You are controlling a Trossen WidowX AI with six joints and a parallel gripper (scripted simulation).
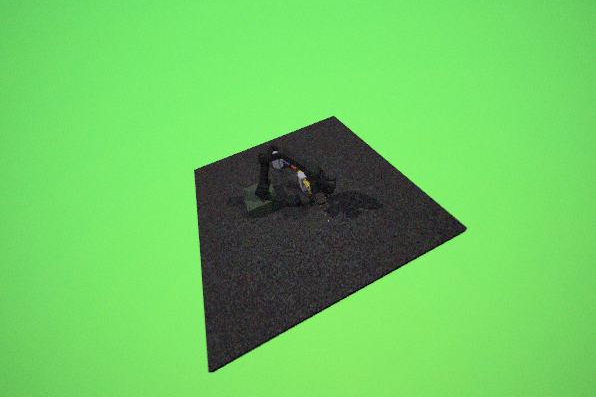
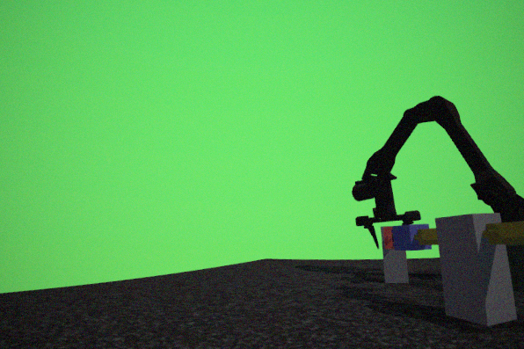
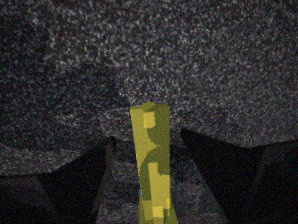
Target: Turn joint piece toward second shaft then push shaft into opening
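The second, yellow shaft (image 1: 307,186) (image 3: 156,150) runs through the second, pale block (image 1: 302,179) (image 2: 396,268). My gripper (image 3: 148,136) points down over the outer part of this shaft, one finger on each side. It is open, with a gap to the shaft on both sides in the wrist view. The joint has a blue part (image 1: 286,164) (image 2: 404,237) and a red part (image 1: 294,167) (image 2: 388,237). The red part faces the second block. Its opening cannot be made out. The fixed yellow shaft (image 2: 427,236) joins the blue part to the first block (image 1: 277,164) (image 2: 459,263).
The arm (image 1: 264,174) (image 2: 397,135) arches over the joint from its greenish base (image 1: 258,206). Everything stands on a dark square floor panel (image 1: 300,274) (image 2: 176,307). The arm's shadow falls on the panel beyond the gripper.
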